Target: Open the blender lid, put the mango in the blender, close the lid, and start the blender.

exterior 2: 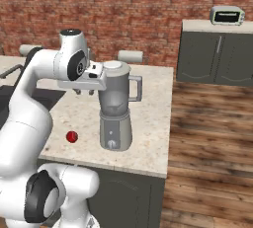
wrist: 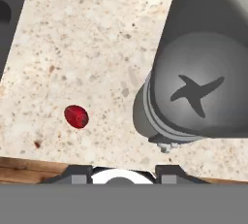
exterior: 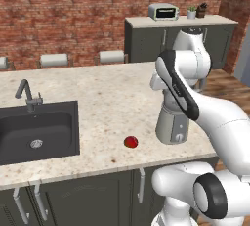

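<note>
The blender (exterior 2: 115, 123) stands near the counter's front right corner, its smoky jar (exterior 2: 116, 94) topped by the blender lid (exterior 2: 114, 66), which sits flat on the rim. My gripper (exterior 2: 84, 93) hangs open just left of the jar, near its top, fingers pointing down and holding nothing. The mango (exterior 2: 72, 136), small and red, lies on the counter left of the blender base (exterior: 172, 127). From the hand view the mango (wrist: 76, 116) is at lower left, and the blender's blade (wrist: 194, 93) shows through the jar at right. My arm covers the jar in the left base view.
A dark sink (exterior: 36, 132) with a faucet (exterior: 27, 94) is set into the counter (exterior: 107, 98) at the left. A toaster oven (exterior: 163, 11) and a small plant (exterior: 191, 12) stand on the rear cabinet. Wooden floor (exterior 2: 212, 138) lies right of the counter's edge.
</note>
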You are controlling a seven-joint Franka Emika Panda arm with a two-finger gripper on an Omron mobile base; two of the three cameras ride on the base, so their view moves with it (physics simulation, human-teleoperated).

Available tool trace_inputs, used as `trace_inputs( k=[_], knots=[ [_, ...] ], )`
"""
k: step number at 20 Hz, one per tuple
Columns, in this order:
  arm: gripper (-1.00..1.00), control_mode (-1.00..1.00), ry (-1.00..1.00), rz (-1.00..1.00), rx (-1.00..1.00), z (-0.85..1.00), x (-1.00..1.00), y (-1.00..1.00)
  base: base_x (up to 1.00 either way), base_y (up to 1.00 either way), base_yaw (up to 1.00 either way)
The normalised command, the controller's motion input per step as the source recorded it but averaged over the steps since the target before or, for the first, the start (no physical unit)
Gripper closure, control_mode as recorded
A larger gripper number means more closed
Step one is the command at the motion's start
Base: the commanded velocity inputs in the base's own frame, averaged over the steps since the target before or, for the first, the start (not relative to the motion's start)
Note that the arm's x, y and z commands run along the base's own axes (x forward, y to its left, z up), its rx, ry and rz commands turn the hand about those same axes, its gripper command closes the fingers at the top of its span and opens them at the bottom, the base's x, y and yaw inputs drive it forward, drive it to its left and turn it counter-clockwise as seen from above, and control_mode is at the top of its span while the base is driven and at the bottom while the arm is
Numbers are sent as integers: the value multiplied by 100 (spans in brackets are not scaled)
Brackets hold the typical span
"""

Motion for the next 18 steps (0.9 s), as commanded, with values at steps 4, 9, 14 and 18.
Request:
trace_inputs(
  k=[4,9,14,18],
  knots=[
    [-100,-100,-23,0,4,17,-24,-23,0,0,0],
    [-100,-100,-50,-4,4,89,-62,-22,0,0,0],
    [-100,-100,-31,-15,0,96,-12,-1,0,0,0],
    [-100,-100,-1,-21,0,39,41,-25,0,0,0]
  ],
)
